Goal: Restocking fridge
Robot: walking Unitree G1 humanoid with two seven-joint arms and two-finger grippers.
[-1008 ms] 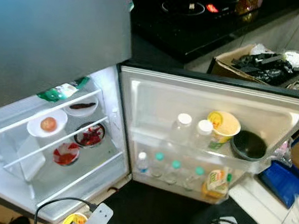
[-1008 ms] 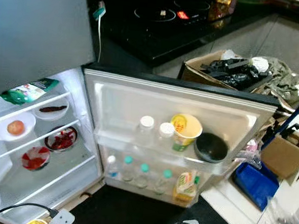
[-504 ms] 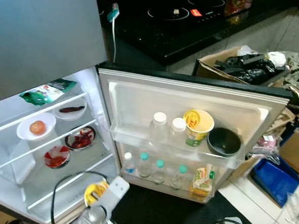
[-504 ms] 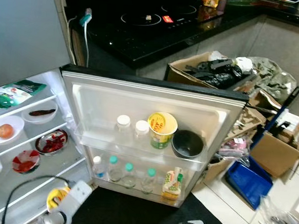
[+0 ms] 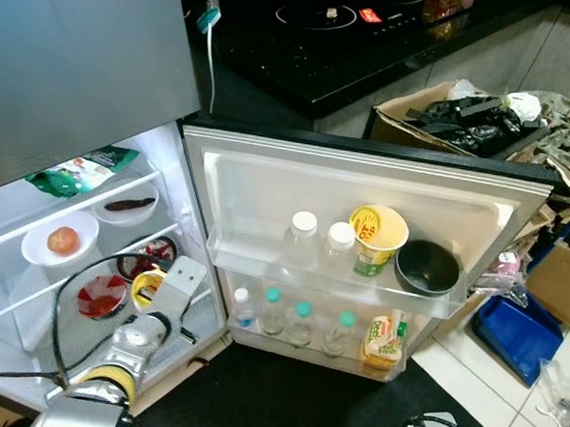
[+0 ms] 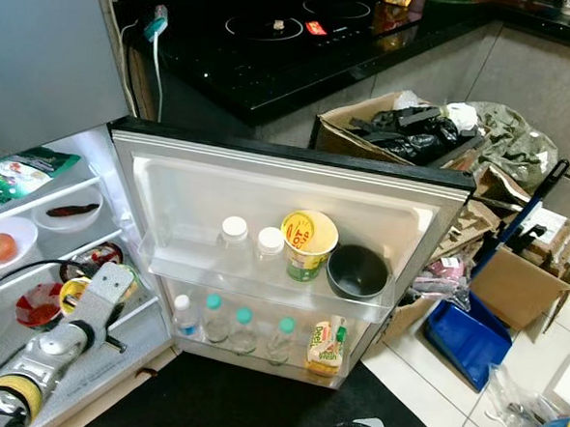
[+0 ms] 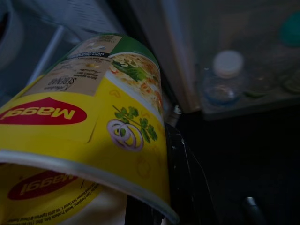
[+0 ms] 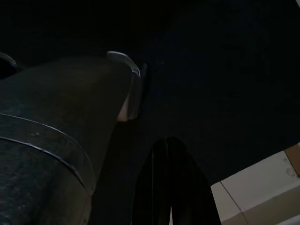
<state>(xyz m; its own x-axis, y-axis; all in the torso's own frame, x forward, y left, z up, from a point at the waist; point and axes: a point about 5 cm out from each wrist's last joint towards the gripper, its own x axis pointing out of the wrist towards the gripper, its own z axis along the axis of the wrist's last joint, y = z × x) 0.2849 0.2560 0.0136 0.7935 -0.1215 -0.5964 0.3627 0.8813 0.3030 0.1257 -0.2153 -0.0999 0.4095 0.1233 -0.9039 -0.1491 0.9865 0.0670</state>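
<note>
The fridge (image 5: 81, 375) stands with its door (image 5: 364, 194) swung fully open to the right. Since a second ago the left arm has risen from the near edge and reached into the lower compartment; the left gripper (image 5: 155, 285) now sits over the lower wire shelf (image 5: 19, 294), clamped on a yellow Maggi noodle cup (image 7: 89, 126). Judgement: the cup is still held, so this restocking step is not yet complete. Obstructions on that shelf: a red-filled bowl (image 5: 100, 294) just left of the cup and a dark bowl (image 5: 145, 260) touching or just behind it; free space is tight. A plate with a tomato (image 5: 63, 241) occupies the shelf above. The door racks hold water bottles (image 5: 301, 323), a second noodle cup (image 5: 376, 237) and a black bowl (image 5: 426, 268). The right gripper (image 8: 166, 187) hangs idle, fingers together.
</note>
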